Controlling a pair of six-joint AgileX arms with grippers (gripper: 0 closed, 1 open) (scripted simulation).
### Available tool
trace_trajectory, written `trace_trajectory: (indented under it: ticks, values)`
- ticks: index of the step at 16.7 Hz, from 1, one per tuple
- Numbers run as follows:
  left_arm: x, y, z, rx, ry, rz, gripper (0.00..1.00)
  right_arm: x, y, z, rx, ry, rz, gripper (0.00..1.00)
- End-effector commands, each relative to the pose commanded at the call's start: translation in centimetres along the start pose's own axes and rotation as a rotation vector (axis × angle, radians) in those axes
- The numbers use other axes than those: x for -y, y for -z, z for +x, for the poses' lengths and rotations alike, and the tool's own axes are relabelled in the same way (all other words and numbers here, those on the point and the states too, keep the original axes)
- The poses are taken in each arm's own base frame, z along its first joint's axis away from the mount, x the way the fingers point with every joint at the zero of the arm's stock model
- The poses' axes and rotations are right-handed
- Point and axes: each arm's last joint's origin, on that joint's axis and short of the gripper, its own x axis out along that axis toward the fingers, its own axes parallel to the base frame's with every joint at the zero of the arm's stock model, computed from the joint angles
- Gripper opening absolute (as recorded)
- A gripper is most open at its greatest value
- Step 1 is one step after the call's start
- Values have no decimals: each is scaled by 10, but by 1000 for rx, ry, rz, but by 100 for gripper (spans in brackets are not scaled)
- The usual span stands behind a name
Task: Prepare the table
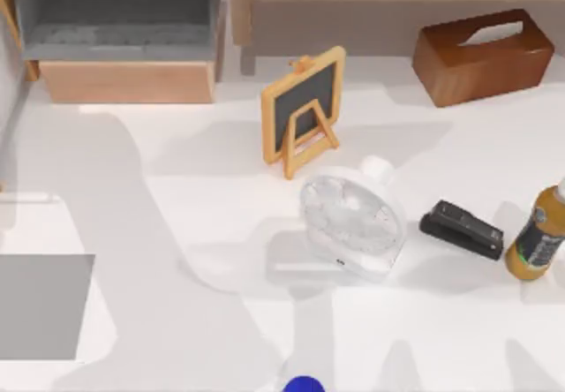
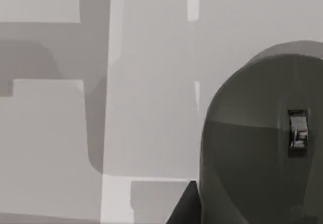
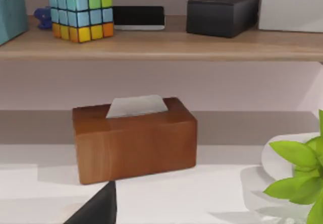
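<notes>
White table (image 1: 177, 233) spans the whole top view: small white fan (image 1: 350, 224) near the middle, a wood-framed chalkboard easel (image 1: 303, 109) just behind it, black stapler (image 1: 462, 229) and amber bottle (image 1: 537, 237) toward the right edge, wooden tissue box (image 1: 481, 56) at the back right, grey mat (image 1: 44, 306) at the left edge. Right wrist view faces that tissue box (image 3: 135, 139) under a shelf (image 3: 161, 45) holding a colour cube (image 3: 81, 14), a black box and a white box, with green plant (image 3: 303, 176) leaves at the side. Can't tell the claw state on either arm; left wrist view has just a dark rounded housing (image 2: 262, 143) over pale surfaces.
</notes>
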Motion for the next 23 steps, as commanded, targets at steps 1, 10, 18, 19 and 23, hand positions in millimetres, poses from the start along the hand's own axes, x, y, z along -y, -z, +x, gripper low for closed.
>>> trace_trajectory:
  ticks: [1,10,18,19,23]
  values:
    - [0,1,-9,6,-15,1,0,0,0,0,0,0,0,100]
    - [32,35,-160,240,-213,36,0,0,0,0,0,0,0,100]
    - [64,83,-217,332,-266,56,0,0,0,0,0,0,0,100]
    - [68,90,-224,350,-269,59,0,0,0,0,0,0,0,100]
    - [83,117,-230,383,-260,70,0,0,0,0,0,0,0,100]
